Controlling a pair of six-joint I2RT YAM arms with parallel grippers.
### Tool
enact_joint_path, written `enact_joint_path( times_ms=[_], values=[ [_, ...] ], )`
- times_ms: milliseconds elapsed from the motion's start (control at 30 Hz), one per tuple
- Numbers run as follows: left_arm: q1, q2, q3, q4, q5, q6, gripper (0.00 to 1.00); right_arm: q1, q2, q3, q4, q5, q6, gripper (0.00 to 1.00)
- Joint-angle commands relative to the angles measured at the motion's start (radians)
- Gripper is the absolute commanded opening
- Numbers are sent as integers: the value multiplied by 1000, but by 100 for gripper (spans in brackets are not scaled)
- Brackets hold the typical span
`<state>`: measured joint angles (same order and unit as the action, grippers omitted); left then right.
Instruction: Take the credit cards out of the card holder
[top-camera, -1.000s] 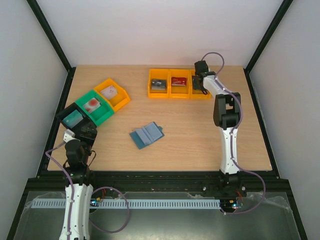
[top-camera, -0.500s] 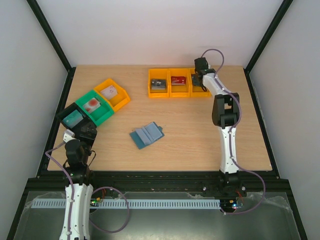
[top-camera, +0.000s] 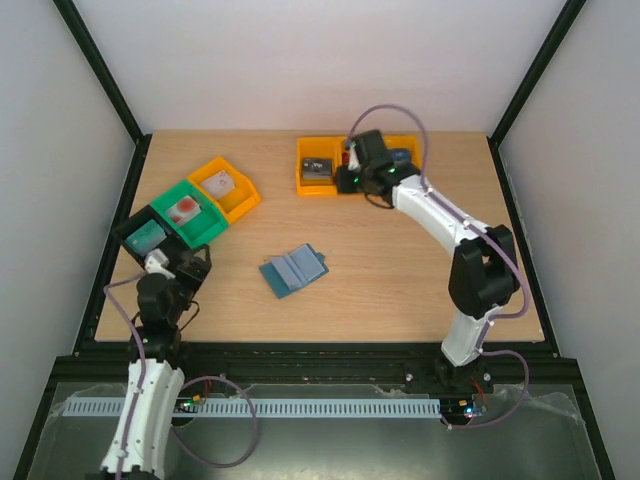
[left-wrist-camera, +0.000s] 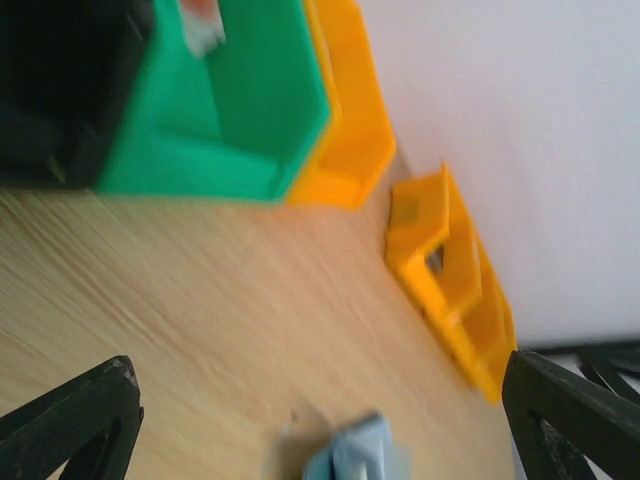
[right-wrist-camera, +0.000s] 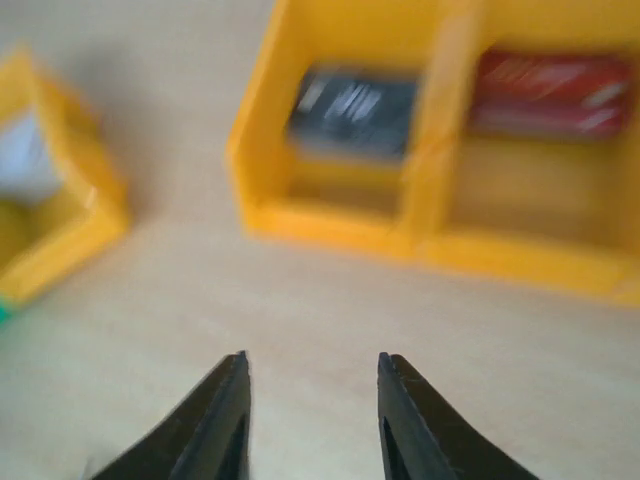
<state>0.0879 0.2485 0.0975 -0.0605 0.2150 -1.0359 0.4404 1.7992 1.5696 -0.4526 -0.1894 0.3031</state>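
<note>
- Teal card holder (top-camera: 293, 270) lies spread open on the wooden table (top-camera: 400, 280), about midway between my two arms, and nothing touches it.
- Just ahead of my right gripper (right-wrist-camera: 312, 420), a dark grey card (right-wrist-camera: 352, 100) and a red card (right-wrist-camera: 555, 80) rest in neighbouring orange bins (right-wrist-camera: 420, 235).
- My right fingers stand slightly apart and empty over bare wood.
- My left gripper (left-wrist-camera: 318, 385) is spread wide near the green bin (left-wrist-camera: 250, 120), holding nothing.
</note>
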Motion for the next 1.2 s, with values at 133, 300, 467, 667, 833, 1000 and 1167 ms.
enact_joint_path(
  times_ms=[133,300,467,667,833,1000,1167],
  values=[
    [-262,407,38,183,220,111,100,194,37,-277,-14,-216,-21,47],
    [-305,648,44,263,277,135,99,218,26,-416,75,-250,-11,49],
    [-362,802,88,357,295,161,99,241,62,-483,147,-274,-10,48],
    [-451,928,131,482,255,149,99,266,102,-474,173,-270,-9,47],
    [-523,991,145,517,197,145,99,294,119,-442,143,-244,-33,46],
    [-524,1029,156,511,155,135,98,314,111,-430,118,-257,-76,45],
    [-524,1023,149,513,147,132,51,325,101,-430,124,-323,-97,45]
  ],
)
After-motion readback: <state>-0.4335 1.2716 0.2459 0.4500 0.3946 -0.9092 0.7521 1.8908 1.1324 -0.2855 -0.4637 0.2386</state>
